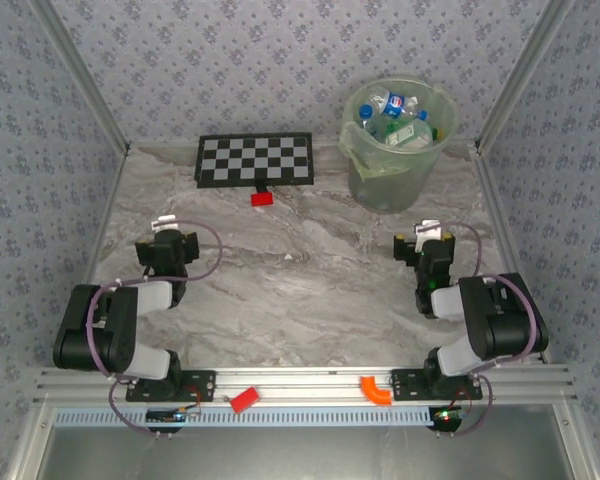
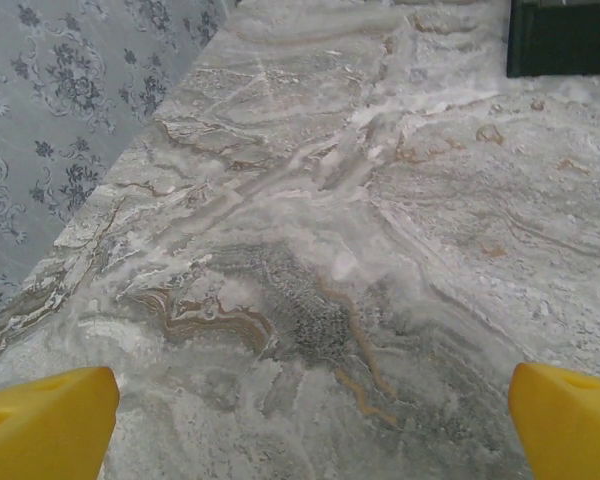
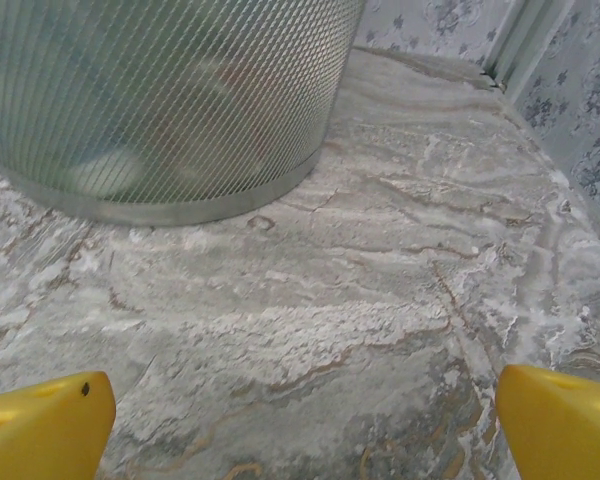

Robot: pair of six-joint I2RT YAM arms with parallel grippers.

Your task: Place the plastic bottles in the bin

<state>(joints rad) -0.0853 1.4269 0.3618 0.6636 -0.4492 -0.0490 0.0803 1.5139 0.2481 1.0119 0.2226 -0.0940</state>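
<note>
The left claw (image 2: 305,425) hung low over the marble table (image 2: 310,250), its yellow fingers (image 2: 40,425) spread wide apart and gripping nothing. The right claw (image 3: 300,425) was likewise agape and empty. Just ahead of the right claw and to its left stood the bin (image 3: 160,100), with the plastic bottles (image 1: 395,118) piled inside it nearly to the rim. The task looked finished. The sound course was to rest both arms tucked back, claws apart and short of the bin's wall, so that nothing tipped it.
</note>
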